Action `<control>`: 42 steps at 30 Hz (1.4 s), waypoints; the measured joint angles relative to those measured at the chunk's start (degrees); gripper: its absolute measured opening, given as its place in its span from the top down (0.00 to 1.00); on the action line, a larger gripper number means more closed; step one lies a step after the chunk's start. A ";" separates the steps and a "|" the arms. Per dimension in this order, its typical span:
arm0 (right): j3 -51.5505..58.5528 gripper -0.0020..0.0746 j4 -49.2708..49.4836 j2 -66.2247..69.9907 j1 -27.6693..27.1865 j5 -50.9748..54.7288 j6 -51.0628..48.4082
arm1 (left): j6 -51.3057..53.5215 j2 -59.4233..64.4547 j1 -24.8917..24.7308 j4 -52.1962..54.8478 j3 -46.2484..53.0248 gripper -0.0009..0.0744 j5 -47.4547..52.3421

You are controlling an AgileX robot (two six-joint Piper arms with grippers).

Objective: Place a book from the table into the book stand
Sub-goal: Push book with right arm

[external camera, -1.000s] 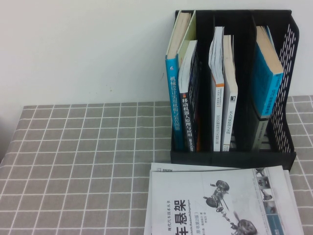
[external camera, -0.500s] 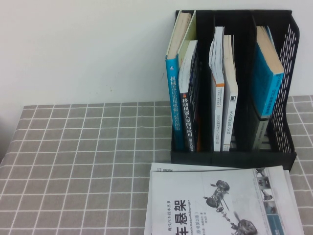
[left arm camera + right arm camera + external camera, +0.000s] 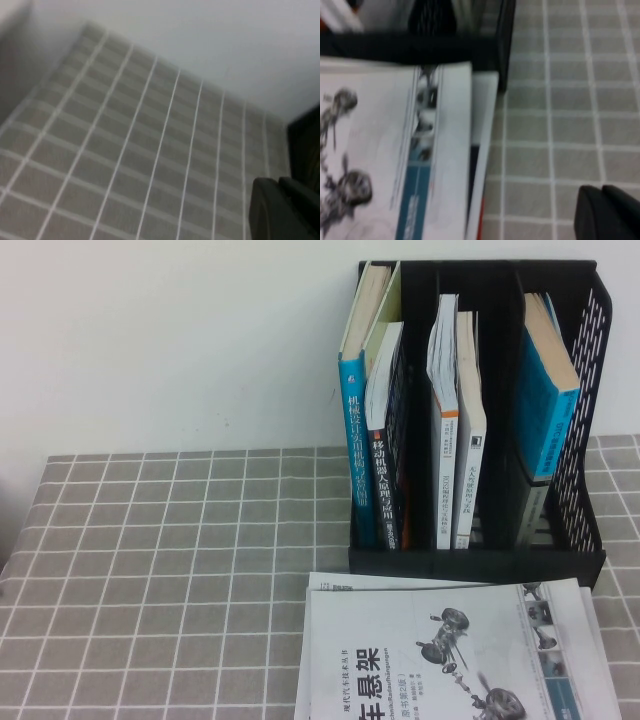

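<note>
Books are the subject: the large white-covered book with black title and grey suspension drawing (image 3: 440, 660) lies flat on the grey grid-patterned cloth bench (image 3: 180, 570), on top of a second white book (image 3: 400, 582), just before the black three-compartment plastic book stand (image 3: 480, 558). Five books stand upright in the stand: two, two and one. The flat book's long axis runs along the stand's front. The right end effector (image 3: 607, 212) hangs beside this book's edge and seems nearer; the left end effector (image 3: 282, 207) hangs over bare cloth. Whether either is open cannot be told.
</note>
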 joint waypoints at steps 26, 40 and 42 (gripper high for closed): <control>-8.90 0.98 22.79 40.28 0.00 -8.59 -20.66 | 67.31 36.71 0.05 -63.68 -2.92 0.99 11.53; -9.34 0.98 43.76 45.39 1.59 -9.72 -37.92 | 70.91 41.74 0.27 -64.88 -2.92 0.99 15.41; -9.34 0.98 45.03 46.10 2.29 -9.95 -39.41 | 71.04 41.95 0.27 -64.98 -2.92 0.99 16.01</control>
